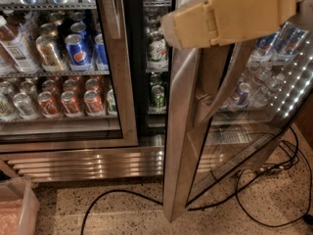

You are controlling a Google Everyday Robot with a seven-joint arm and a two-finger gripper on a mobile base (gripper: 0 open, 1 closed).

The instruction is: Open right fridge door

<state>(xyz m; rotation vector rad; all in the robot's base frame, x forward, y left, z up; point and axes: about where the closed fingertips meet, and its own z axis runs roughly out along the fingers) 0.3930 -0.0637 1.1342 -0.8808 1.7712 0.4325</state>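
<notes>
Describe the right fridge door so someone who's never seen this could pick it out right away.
Start at the glass-fronted drinks fridge. The right fridge door is the steel-framed glass panel swung out over the floor, with a long vertical handle, its top behind the tan gripper. Its neighbour, the left door, sits shut.

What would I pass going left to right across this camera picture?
Plastic bin on the floor → Pepsi cans behind the left glass door → green can in the open gap → right fridge door, standing open → its handle → LED strip. The tan gripper sits up top, across that door and handle.
</notes>
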